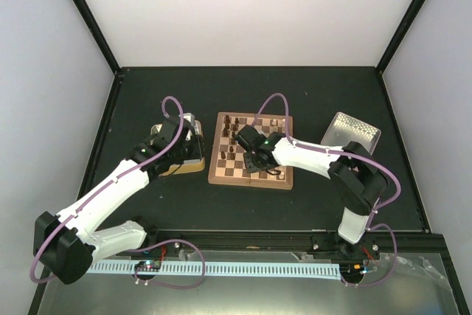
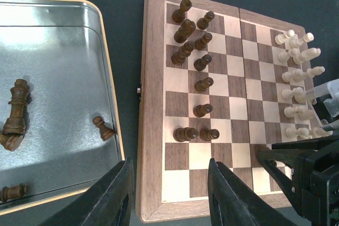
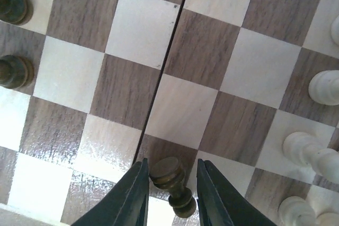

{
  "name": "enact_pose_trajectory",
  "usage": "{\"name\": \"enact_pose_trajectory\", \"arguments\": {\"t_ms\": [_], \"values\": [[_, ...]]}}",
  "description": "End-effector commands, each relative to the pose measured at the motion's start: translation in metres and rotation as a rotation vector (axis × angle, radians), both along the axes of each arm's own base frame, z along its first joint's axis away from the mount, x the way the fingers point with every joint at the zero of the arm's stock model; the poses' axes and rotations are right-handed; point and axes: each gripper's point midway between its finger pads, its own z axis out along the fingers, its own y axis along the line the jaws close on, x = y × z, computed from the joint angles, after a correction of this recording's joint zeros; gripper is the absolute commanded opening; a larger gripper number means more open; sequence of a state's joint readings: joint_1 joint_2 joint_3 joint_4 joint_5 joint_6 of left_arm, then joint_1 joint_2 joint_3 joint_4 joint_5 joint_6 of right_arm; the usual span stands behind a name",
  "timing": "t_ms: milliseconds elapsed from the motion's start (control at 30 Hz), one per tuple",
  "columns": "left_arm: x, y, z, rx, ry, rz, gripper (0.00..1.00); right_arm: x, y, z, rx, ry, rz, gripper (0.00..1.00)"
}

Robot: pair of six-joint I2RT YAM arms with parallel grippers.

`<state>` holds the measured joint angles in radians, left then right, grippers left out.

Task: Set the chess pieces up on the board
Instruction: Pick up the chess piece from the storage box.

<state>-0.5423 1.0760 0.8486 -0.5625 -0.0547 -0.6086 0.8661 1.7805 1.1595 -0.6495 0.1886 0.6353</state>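
**Right side: dark pawn sits between my jaws, its home rank lies off to the left**

Top external: my right gripper is down over the near half of the board, middle columns. My left gripper hangs over the tin, just left of the board. So the right arm is on the board and the left is nearer the spares.

Left wrist: left jaws are spread with nothing between them (only board edge and table below). The dark chessmen stand in two files on the side of the board next to the tin, and the cream chessmen are along the far side. The dark files stop short, and the rows nearest my fingers are bare. In the tin a tall dark piece lies on its side, its long axis roughly parallel to the board edge. A loose pawn sits by the tin wall nearest the board.

Right wrist: the dark pawn is between my fingers, just beside the board's centre seam. Its base points to the top of this view and its head to the bottom, so it isn't upright. One finger is right at the base and a sliver of gap shows at the other. I can't tell if I'm clamped on it or let go. Dark men are at the left edge of this view, cream at the right. My read is that the move goes sideways toward the dark side, pawn turned upright.
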Motion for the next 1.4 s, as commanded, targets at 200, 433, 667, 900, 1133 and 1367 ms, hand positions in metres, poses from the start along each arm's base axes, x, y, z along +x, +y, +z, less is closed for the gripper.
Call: {"name": "enact_pose_trajectory", "arguments": {"t_ms": [200,433,667,900,1133,1367], "values": [[0.002,0.000,0.013,-0.009,-0.011,-0.010,0.40,-0.001,-0.006,-0.002,-0.038,0.001,0.036,0.32],[0.000,0.000,0.014,-0.012,-0.013,-0.012,0.40,0.006,-0.011,-0.010,-0.108,-0.015,0.062,0.29],[-0.003,0.001,0.019,-0.024,-0.028,-0.014,0.39,0.010,-0.011,-0.017,-0.135,-0.014,0.069,0.17],[-0.008,-0.010,0.030,-0.102,-0.086,-0.074,0.41,0.010,0.006,0.005,0.033,-0.040,0.022,0.09],[-0.018,-0.033,0.051,-0.290,-0.255,-0.187,0.47,-0.004,0.068,0.107,0.770,0.087,-0.133,0.10],[-0.036,-0.062,0.070,-0.392,-0.381,-0.310,0.61,-0.013,0.082,0.168,1.135,0.251,-0.335,0.10]]}}
